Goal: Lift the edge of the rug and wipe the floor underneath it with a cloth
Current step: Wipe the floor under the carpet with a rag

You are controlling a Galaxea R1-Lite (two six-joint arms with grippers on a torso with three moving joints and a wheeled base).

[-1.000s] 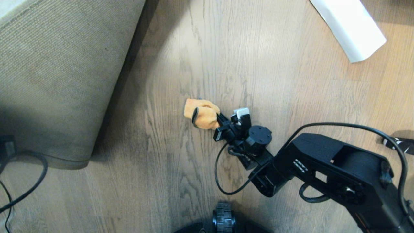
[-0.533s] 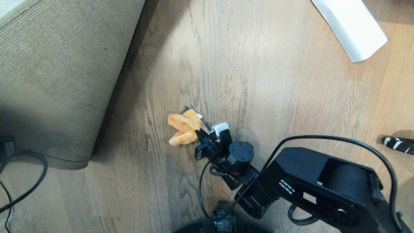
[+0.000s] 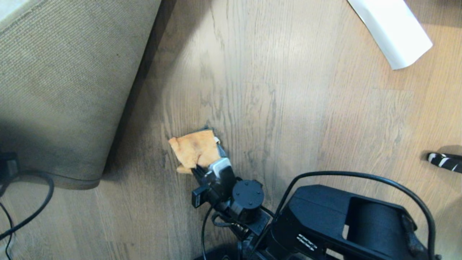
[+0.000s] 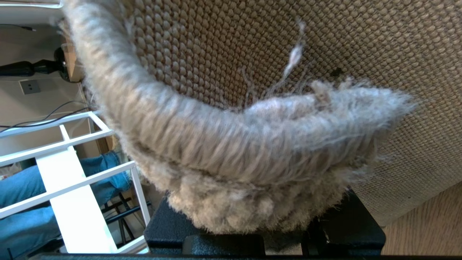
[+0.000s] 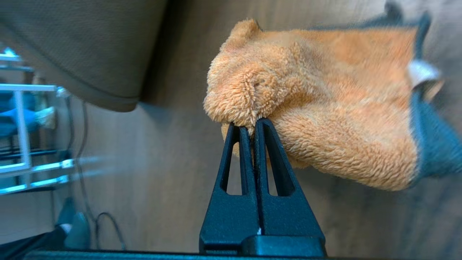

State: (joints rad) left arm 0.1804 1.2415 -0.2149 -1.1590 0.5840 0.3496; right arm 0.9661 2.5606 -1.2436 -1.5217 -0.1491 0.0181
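Right gripper [image 3: 202, 169] has lifted the cloth [image 3: 195, 150] off the floor [image 3: 288, 108] and carried it down-left since a second ago, closer to the rug [image 3: 65, 90]; cloth now spread flatter.

Head view: rug edge is lifted, woven backing facing up, shadow beneath it. Left gripper hidden from this view. Right arm comes in from lower right, partly cut off by the frame, wrist angled toward the rug. White paper roll [image 3: 391, 32] at top right, well clear.

Left wrist view: left gripper [image 4: 263, 231] jaws clamped on the rug's [image 4: 252, 144] pile edge; fingertips buried in the fibres, only the black finger bases show.

Right wrist view: right gripper [image 5: 252, 126] jaws pressed together on a fold of cloth [image 5: 325, 119]; cloth's far edge blurred.
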